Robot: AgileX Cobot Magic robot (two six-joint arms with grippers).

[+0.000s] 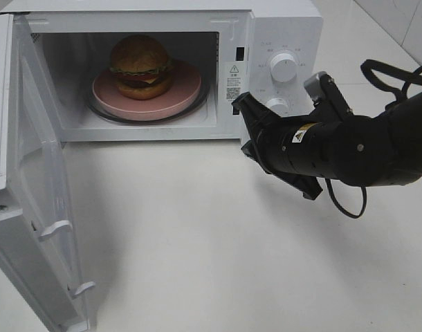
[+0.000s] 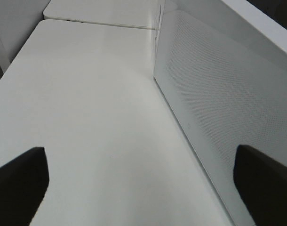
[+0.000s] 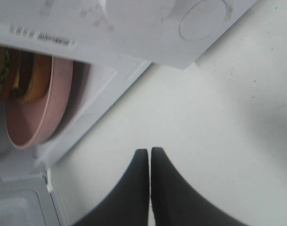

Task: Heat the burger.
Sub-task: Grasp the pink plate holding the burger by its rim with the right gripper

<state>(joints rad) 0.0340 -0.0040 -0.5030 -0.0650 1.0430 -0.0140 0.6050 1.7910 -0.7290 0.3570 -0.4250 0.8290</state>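
Beyond right gripper, jaws pressed together, empty: burger on pink plate inside microwave. Likely soft, stacked, squashable; lift by plate rim.

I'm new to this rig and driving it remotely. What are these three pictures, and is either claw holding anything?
One camera looks down from above; the other two ride on the arms' wrists. From above you see a white microwave, its door swung open, with the burger on a pink plate inside. The right claw is shut on nothing, hovering over the table in front of the microwave's dials. The left claw is open and empty beside the door, out of the overhead view.
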